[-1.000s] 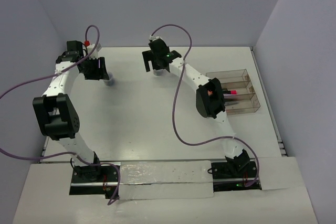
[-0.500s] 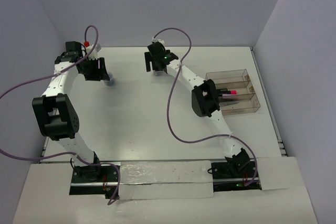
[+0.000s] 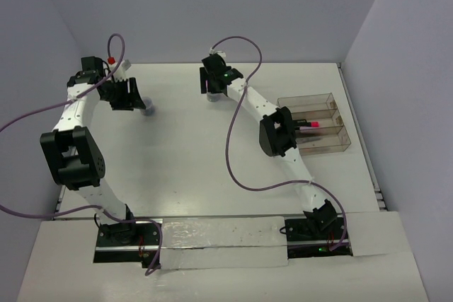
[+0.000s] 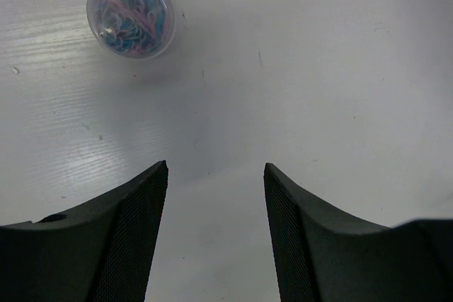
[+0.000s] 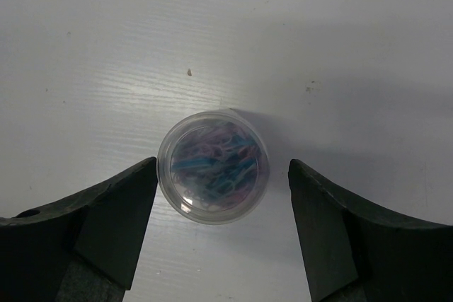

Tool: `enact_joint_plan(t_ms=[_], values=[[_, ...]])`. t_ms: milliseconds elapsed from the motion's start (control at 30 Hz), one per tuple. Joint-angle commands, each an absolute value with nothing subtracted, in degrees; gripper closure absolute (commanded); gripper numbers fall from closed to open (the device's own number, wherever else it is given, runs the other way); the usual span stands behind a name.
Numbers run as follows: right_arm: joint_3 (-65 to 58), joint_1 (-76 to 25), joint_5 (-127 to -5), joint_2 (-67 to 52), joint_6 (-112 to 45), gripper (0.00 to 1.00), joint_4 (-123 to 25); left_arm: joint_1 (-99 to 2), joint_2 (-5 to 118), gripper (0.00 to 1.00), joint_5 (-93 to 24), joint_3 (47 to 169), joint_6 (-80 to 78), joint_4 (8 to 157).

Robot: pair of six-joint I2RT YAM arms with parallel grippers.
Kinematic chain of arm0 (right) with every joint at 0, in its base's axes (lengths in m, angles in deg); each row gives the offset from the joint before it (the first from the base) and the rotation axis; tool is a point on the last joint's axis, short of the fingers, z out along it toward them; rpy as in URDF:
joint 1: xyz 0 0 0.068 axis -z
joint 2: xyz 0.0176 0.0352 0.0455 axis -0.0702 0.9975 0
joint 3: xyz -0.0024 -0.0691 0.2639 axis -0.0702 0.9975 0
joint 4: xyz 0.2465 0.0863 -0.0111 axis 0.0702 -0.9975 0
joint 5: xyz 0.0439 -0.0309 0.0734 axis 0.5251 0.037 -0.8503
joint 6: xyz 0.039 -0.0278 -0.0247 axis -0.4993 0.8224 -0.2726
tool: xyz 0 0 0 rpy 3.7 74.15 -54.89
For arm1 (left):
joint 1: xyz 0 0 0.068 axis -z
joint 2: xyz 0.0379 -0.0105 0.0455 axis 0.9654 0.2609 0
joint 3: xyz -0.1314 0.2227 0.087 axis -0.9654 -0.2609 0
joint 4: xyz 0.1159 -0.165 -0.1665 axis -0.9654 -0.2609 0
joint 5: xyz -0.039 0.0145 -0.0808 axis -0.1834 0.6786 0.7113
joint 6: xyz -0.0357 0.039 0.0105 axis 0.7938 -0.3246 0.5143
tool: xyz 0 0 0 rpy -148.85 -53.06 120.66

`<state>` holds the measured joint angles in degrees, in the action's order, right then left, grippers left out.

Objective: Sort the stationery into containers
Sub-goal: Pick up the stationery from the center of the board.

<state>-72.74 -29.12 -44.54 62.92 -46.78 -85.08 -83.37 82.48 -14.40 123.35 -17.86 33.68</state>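
**Both end effectors wide near tabletop jars**

Top view: left end effector beside small round clear jar of coloured bits on white tabletop; right end effector at far centre; smoky clear three-compartment plastic tray at right, magenta pen inside.
Left wrist: fingers wide, nothing between; jar ahead, apart.
Right wrist: fingers wide, flanking second similar jar, gap on the right side only.

My right arm covers one end of the tray; its pens are too small to tell apart; frame edges crop my fingers.
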Motion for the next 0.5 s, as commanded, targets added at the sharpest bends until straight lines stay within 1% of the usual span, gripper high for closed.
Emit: enact_joint_plan(t_ms=[0,167,333,367,467], values=[[-73.8,-28.9,-43.9,62.9,-47.5,0.19,-86.0,-84.0,80.0,0.36,-13.1,126.3,-18.5,33.1],[-74.5,-29.3,-44.0,63.3,-47.0,0.19,-86.8,-84.3,77.0,0.37,-13.4,126.2,-17.1,32.8],[-76.1,-29.2,-45.1,64.4,-46.6,0.24,-87.3,-84.3,72.2,0.36,-13.4,124.4,-17.1,33.7],[-76.0,-29.2,-45.4,64.4,-46.5,0.25,-87.2,-84.2,71.9,0.36,-13.6,124.4,-17.5,33.4],[-76.2,-29.3,-46.3,64.5,-45.8,0.33,-86.9,-84.3,72.4,0.35,-14.8,126.5,-18.8,31.4]])
